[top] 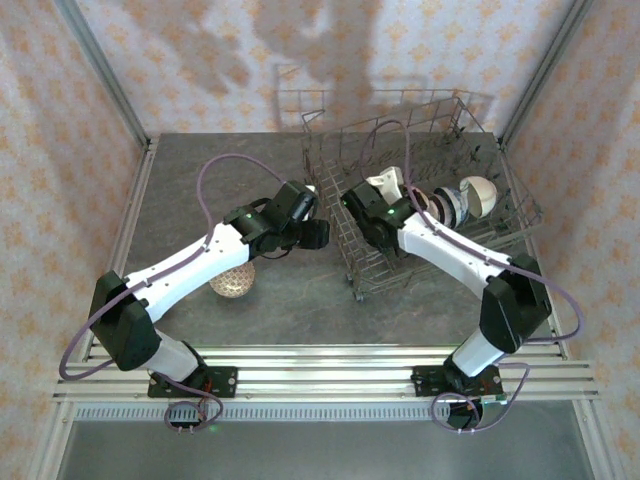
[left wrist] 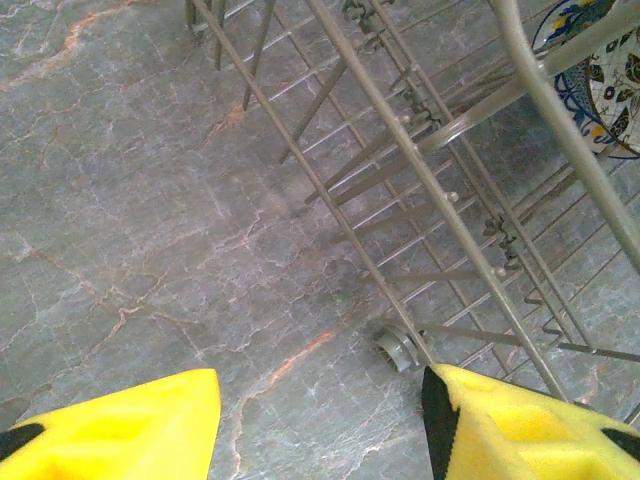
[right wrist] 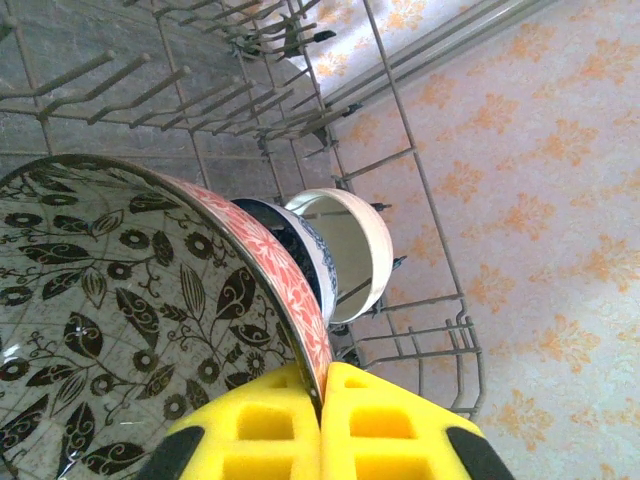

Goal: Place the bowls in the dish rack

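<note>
My right gripper is shut on the rim of a bowl that is pink-patterned outside and has black flowers inside. It holds this bowl on edge inside the dish rack. Right behind it a blue-and-white bowl and a cream bowl stand on edge in the rack. From above, the right gripper reaches into the dish rack, beside the racked bowls. My left gripper stands open and empty over the table, just outside the rack's corner. Another patterned bowl sits on the table under the left arm.
The rack's lower wires and a small grey foot lie close to my left gripper's right finger. A blue-and-white bowl shows through the wires. Patterned walls close in the grey marbled table; aluminium rails run along its near edge.
</note>
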Controlling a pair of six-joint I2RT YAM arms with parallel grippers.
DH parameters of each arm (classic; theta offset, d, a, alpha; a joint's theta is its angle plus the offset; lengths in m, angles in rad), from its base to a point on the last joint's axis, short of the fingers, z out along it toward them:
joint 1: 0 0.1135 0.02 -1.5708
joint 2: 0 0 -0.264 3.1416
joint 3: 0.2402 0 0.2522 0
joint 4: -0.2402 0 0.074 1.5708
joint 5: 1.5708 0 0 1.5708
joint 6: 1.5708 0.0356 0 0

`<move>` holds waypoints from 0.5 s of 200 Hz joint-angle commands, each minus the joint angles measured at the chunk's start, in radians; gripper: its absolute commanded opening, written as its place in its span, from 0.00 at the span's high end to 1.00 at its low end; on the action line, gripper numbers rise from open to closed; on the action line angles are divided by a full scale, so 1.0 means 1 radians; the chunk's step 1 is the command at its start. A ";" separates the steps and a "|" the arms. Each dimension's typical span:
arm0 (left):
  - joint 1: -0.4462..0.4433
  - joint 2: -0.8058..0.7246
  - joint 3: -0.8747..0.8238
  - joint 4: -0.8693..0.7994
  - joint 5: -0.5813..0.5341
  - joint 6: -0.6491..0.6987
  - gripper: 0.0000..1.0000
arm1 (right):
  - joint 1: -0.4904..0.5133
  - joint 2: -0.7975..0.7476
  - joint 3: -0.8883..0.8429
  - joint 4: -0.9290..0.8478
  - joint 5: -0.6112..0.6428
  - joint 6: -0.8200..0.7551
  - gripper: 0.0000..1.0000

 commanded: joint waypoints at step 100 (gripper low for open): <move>-0.004 -0.059 -0.044 0.006 -0.029 -0.020 0.43 | 0.065 0.159 0.089 -0.176 0.125 0.246 1.00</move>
